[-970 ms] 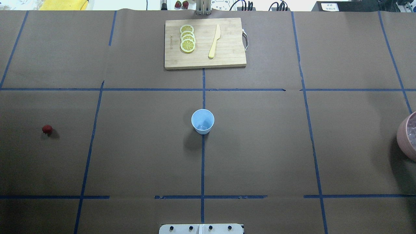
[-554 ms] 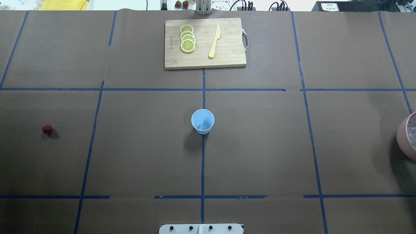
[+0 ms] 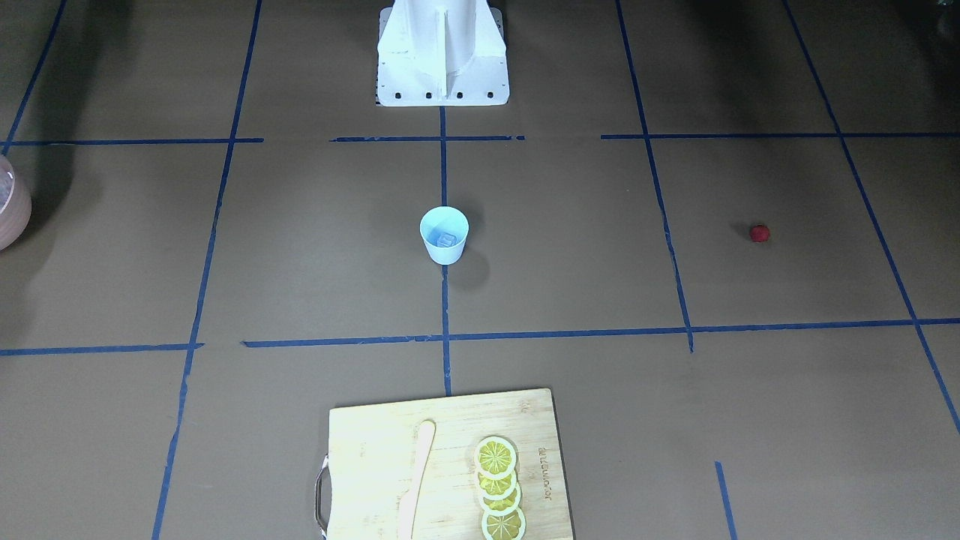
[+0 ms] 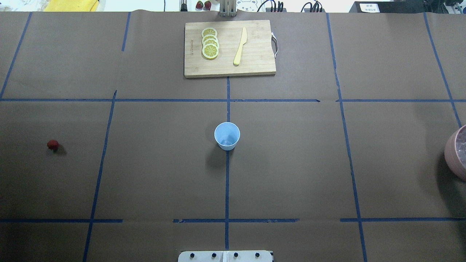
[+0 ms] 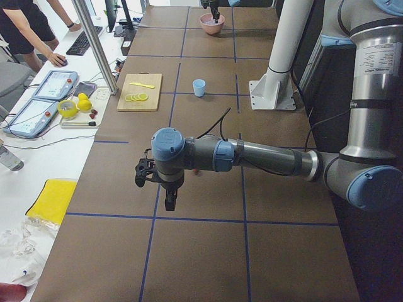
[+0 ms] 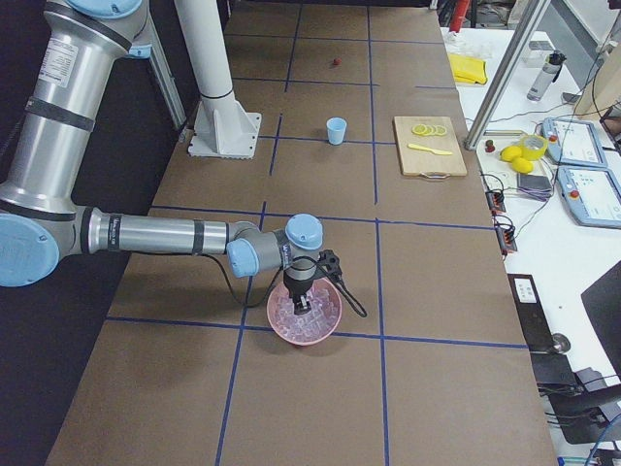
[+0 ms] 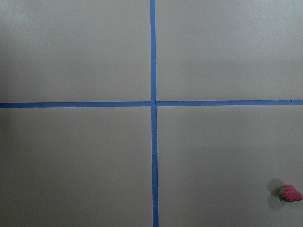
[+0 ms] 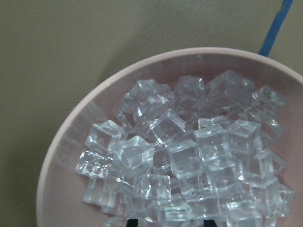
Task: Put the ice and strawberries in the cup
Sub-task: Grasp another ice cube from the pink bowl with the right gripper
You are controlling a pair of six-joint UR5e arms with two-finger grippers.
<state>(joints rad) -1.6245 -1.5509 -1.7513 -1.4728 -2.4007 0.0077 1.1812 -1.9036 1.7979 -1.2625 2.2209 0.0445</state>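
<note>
The pale blue cup (image 4: pixel 227 135) stands upright at the table's middle, with one clear ice cube (image 3: pixel 448 239) inside it. The tiny red strawberry (image 4: pixel 52 145) lies alone on the left half; it also shows at the lower right of the left wrist view (image 7: pixel 289 193). Several ice cubes (image 8: pixel 189 156) fill the pinkish bowl (image 8: pixel 71 137) at the right edge. My right gripper (image 6: pixel 303 303) hangs down into the bowl; its dark tips stand apart at the bottom edge of the right wrist view. My left gripper (image 5: pixel 167 202) hovers above the table short of the strawberry; I cannot tell whether it is open or shut.
A wooden cutting board (image 4: pixel 255 51) with lemon slices (image 4: pixel 210 47) and a yellow knife (image 4: pixel 240 45) lies at the far middle. The white robot base (image 3: pixel 442 52) stands in front of the cup. Blue tape lines cross the brown paper.
</note>
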